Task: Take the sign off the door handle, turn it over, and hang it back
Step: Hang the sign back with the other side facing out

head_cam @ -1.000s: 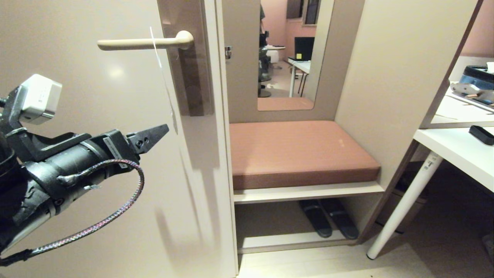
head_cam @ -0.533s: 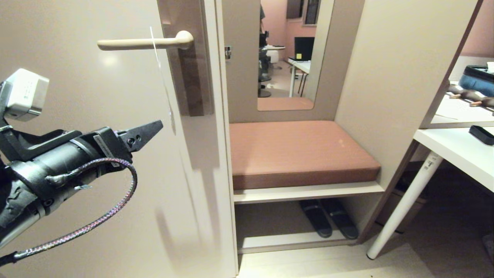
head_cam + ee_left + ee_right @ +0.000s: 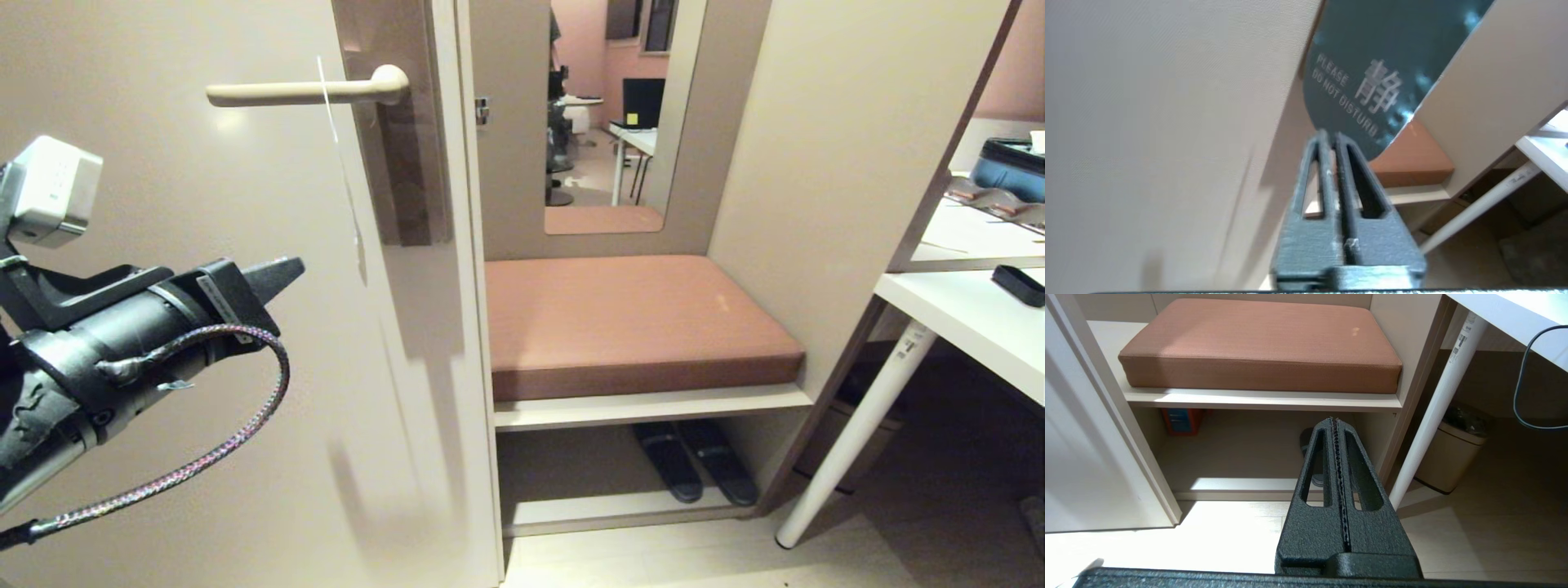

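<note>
Left gripper (image 3: 1331,136) closed, empty — just short of the sign (image 3: 1372,77).

- Terracotta cushion (image 3: 637,322) atop a pale bench shelf (image 3: 653,406)
- Dark slippers (image 3: 694,461) beneath, on the lower shelf
- Mirror (image 3: 616,114) above the cushion
- White table (image 3: 971,322), slanted leg (image 3: 857,433)
- Small beige bin (image 3: 1449,457), possibly lidded, near that leg

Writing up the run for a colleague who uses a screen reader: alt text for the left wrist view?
The left gripper, fingers shut and holding nothing, points at the lower rounded end of the sign, its blue "PLEASE DO NOT DISTURB" face towards the camera. A beige door fills one side; a brown cushion and a white table leg lie beyond.
</note>
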### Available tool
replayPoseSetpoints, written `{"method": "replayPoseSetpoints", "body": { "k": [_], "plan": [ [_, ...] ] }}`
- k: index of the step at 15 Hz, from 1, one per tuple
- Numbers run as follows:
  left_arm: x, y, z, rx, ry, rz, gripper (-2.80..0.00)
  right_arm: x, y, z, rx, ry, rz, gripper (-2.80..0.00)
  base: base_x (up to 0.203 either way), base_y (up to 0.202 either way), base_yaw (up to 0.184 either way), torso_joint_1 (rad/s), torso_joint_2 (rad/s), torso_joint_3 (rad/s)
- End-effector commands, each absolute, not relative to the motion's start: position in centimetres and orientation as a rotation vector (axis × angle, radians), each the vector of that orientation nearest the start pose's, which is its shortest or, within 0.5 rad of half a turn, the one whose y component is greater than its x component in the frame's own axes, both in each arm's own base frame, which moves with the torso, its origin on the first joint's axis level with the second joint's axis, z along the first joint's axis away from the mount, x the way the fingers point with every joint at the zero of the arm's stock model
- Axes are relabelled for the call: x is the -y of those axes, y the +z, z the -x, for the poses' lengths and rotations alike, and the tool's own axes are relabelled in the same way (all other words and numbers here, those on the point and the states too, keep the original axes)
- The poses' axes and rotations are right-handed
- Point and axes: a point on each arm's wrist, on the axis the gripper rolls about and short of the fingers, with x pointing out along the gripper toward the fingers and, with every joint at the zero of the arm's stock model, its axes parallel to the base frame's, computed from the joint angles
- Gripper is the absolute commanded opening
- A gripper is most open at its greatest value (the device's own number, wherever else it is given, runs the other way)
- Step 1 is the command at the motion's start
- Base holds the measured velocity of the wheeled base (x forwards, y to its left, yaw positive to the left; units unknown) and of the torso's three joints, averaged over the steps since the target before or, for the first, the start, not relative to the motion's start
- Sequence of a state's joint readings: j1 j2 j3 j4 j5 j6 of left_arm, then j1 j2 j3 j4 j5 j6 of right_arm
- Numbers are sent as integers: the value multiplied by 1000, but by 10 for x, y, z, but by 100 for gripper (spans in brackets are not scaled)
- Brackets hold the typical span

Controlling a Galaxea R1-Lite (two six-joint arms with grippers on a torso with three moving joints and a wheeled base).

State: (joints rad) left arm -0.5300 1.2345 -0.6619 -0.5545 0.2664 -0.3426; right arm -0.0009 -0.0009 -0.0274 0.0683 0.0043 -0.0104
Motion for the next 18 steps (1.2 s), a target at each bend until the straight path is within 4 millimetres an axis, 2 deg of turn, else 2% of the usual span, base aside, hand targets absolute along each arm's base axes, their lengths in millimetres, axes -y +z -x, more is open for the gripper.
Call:
{"method": "replayPoseSetpoints", "body": {
  "k": [1,6,9,12,18],
  "plan": [
    [95,253,-174,-60,-255,337,-280,0,76,25,-41,3,11,-280,0,0,0,0,0,0],
    [112,268,-203,-40,-264,345,-280,0,76,25,-41,3,11,-280,0,0,0,0,0,0],
    [123,270,-218,-44,-271,345,-280,0,76,25,-41,5,11,-280,0,0,0,0,0,0],
    [132,275,-226,-35,-284,347,-280,0,76,25,-41,3,11,-280,0,0,0,0,0,0],
    [142,278,-229,-31,-313,349,-280,0,76,25,-41,3,12,-280,0,0,0,0,0,0]
  ]
}}
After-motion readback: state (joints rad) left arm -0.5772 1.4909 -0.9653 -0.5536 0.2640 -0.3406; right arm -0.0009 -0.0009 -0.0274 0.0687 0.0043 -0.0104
